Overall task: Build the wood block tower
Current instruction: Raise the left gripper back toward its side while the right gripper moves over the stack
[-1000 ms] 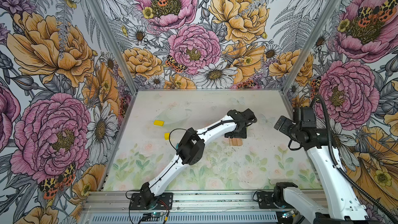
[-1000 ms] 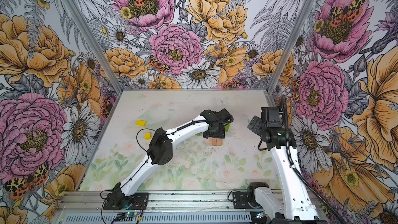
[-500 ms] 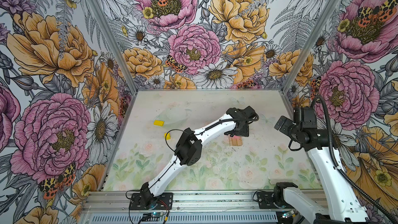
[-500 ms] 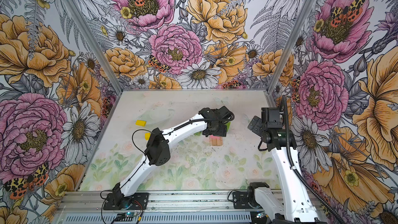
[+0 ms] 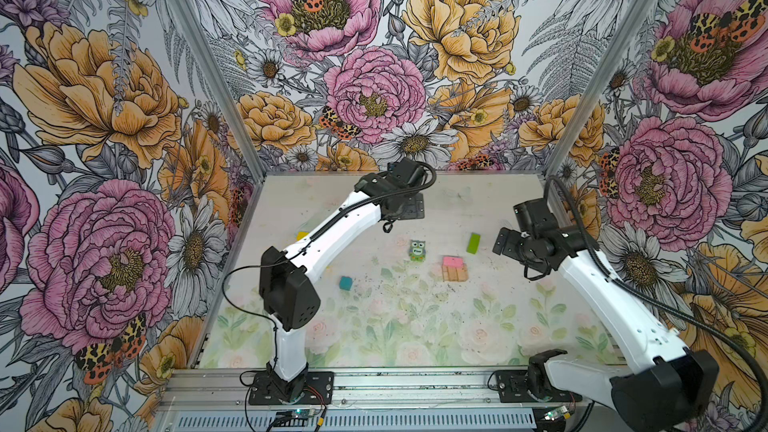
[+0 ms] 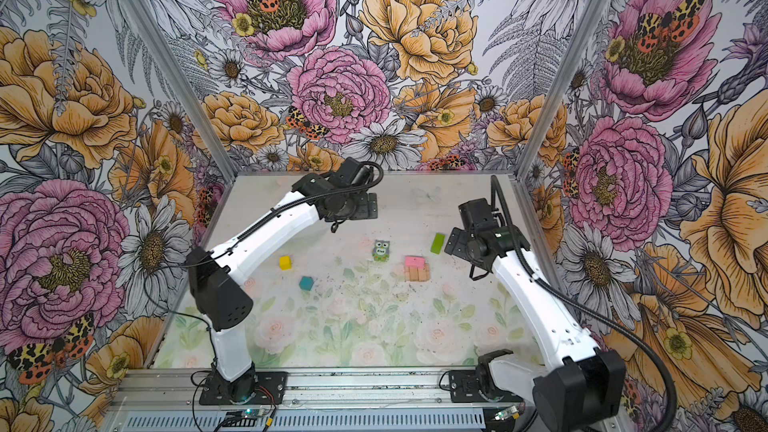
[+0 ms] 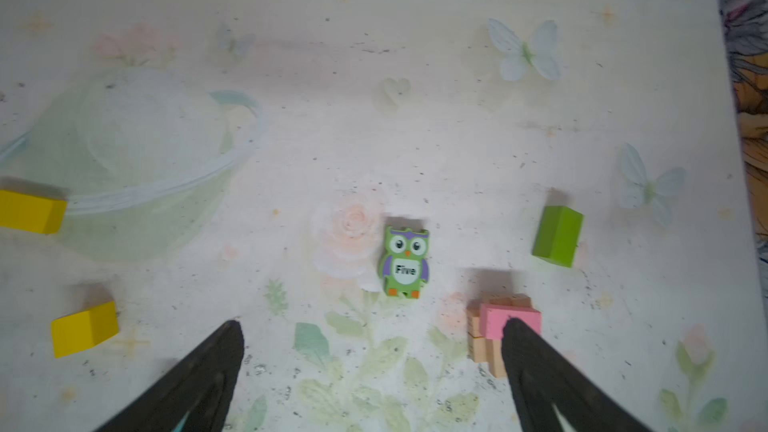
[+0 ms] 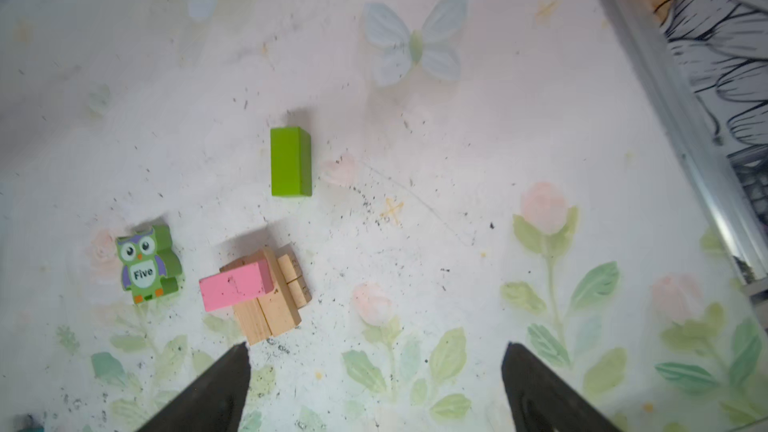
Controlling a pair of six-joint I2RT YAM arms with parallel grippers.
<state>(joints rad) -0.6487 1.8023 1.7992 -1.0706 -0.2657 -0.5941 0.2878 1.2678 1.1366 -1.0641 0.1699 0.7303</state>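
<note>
On the counter (image 5: 415,326) your wood block tower (image 5: 454,271) is a pink bar (image 5: 452,261) atop tan bars (image 5: 456,275), with the owl piece (image 5: 417,250) and lime-green bar (image 5: 473,243) close by. Your left gripper (image 7: 372,322) and right gripper (image 8: 377,344) hang released above.

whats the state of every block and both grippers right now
tan bars: flat on the table, packed together as a base
pink block: lying on the tan bars, overhanging one side
lime-green bar: loose, flat on table
owl block: loose, face up
teal cube: loose on table
yellow cubes: two, loose, apart
left gripper: open, empty
right gripper: open, empty
</note>
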